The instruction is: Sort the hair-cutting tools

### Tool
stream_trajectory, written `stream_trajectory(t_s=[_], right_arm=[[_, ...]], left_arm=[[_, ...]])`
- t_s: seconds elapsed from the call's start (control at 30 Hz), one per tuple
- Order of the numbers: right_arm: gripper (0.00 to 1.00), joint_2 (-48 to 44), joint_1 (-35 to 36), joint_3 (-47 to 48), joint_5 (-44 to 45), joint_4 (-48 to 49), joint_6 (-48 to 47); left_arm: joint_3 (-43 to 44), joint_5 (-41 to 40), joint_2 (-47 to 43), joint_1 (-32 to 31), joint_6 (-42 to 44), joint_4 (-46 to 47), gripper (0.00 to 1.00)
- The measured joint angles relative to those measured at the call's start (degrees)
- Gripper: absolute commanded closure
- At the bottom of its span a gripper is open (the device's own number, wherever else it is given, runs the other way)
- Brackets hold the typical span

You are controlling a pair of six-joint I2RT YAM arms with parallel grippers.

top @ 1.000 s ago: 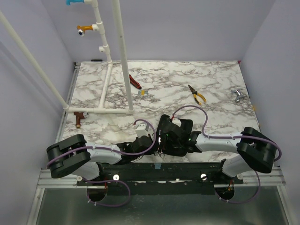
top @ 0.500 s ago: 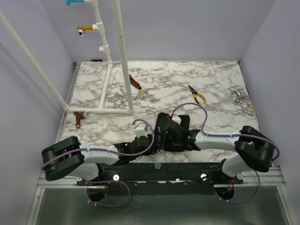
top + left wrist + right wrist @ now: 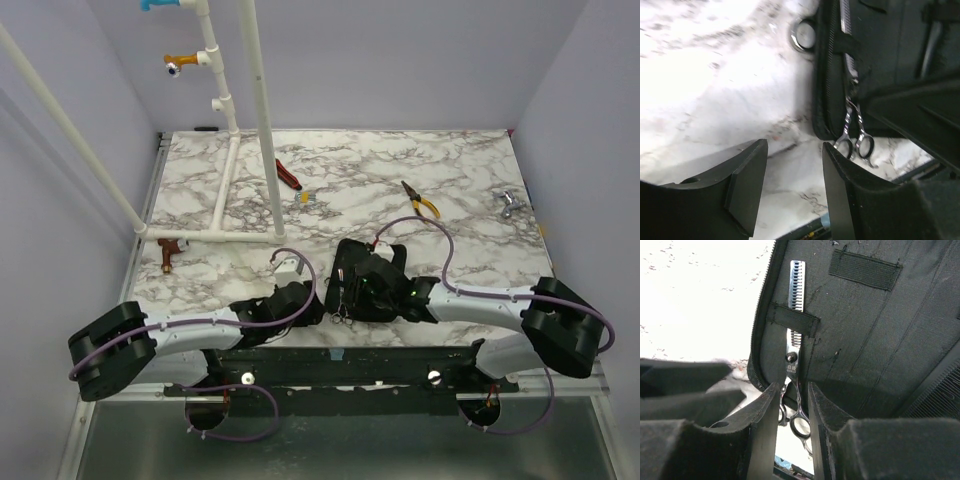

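Observation:
An open black fabric case (image 3: 375, 280) lies near the table's front edge. Silver scissors with toothed blades (image 3: 796, 287) sit under an elastic strap inside it, and their finger rings (image 3: 800, 426) stick out past the case's edge. My right gripper (image 3: 792, 405) is open, its fingers astride those handles without clamping them. My left gripper (image 3: 792, 150) is open and empty over bare marble, just left of the rings (image 3: 856, 146). A second silver ring (image 3: 804, 35) pokes out at the case's side. Fine comb-like black teeth (image 3: 939, 399) show at the case's right.
Yellow-handled pliers (image 3: 421, 201) and a red-and-black-handled tool (image 3: 288, 175) lie farther back. A white pipe frame (image 3: 225, 236) stands at back left, with a brown fitting (image 3: 166, 255) beside it. A small metal part (image 3: 508, 204) lies at far right. The table's front edge runs just below both grippers.
My left arm has drawn back to the left, its gripper coming off the case. My right arm has shifted a little to the right and its gripper has risen a little over the scissors' handles.

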Motion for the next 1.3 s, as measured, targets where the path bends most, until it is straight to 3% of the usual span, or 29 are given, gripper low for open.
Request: stream_trajectory(t_s=[0.2, 0.43, 0.63, 0.9, 1.1, 1.3], right_arm=[[0.66, -4.98, 0.0, -1.11, -0.13, -1.16, -0.33], [0.66, -9.42, 0.0, -3.23, -0.63, -2.29, -0.35], [0.66, -11.85, 0.0, -4.92, -1.33, -3.13, -0.33], [0.66, -13.38, 0.0, -6.21, -1.66, -3.5, -0.31], [0.66, -13.35, 0.0, -7.06, -3.65, -3.06, -0.59], [0.66, -11.78, 0.0, -7.41, -7.06, -1.29, -2.25]], left_arm=[[3.43, 0.02, 1.05, 3.5, 2.97, -3.02, 0.59], [12.24, 0.22, 5.95, 4.28, 8.35, -3.85, 0.6], [12.72, 1.77, 10.23, 6.84, 9.57, -3.91, 0.64], [14.16, 2.91, 13.88, 7.5, 10.95, -4.17, 0.8], [14.27, 4.31, 14.73, 7.52, 11.06, -2.84, 1.0], [11.72, 5.6, 14.6, 7.52, 10.16, 0.74, 1.0]])
